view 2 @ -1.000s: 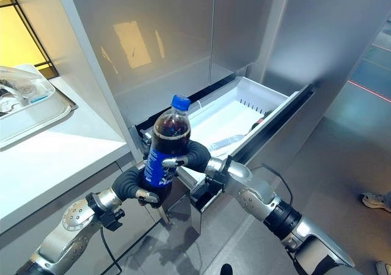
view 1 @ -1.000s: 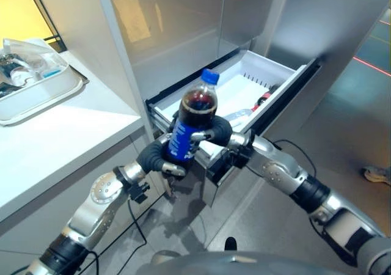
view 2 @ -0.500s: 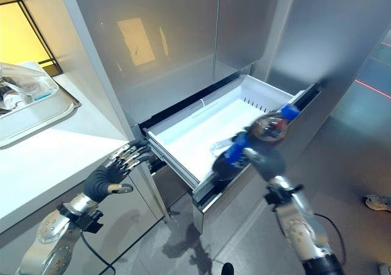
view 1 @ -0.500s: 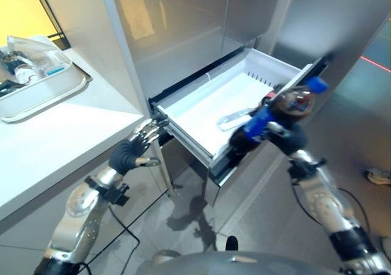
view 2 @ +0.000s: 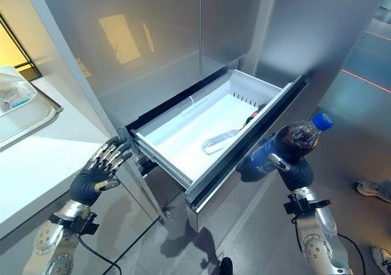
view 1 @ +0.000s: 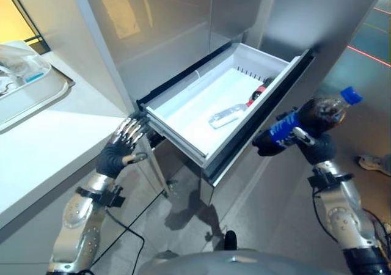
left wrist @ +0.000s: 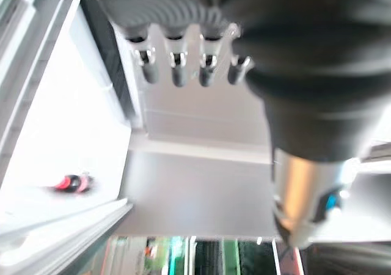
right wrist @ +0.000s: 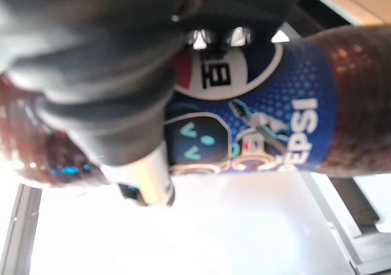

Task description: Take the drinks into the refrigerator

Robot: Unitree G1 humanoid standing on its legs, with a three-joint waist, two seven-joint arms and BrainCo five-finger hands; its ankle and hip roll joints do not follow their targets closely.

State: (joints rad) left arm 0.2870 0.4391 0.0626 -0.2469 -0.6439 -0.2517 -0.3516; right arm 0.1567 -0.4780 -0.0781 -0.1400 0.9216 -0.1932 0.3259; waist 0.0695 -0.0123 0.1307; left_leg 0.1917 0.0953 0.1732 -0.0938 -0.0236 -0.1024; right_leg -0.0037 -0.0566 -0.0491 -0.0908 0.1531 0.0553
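**Lowering the cola bottle into the open drawer**

The right hand [view 1: 319, 146] has its fingers wrapped round the cola bottle [view 1: 305, 119], which lies tilted, cap [view 1: 349, 95] pointing away from the refrigerator, in the air just outside the drawer's front panel [view 1: 259, 125]. The drawer [view 2: 201, 131] stands pulled out, and a clear bottle [view 1: 227, 113] and a red-capped bottle [view 1: 259, 93] lie on its white floor toward the far end. The left hand [view 1: 121, 143] hangs by the near corner of the drawer with its fingers straight and released, beside the white surface [view 1: 55, 134].

To do this well, the bottle likely needs lifting over the front panel first, so its base does not knock the rim. The bare floor nearer the left hand looks the safest landing spot, well apart from the two bottles. Laying it flat before letting go should keep it from rolling.
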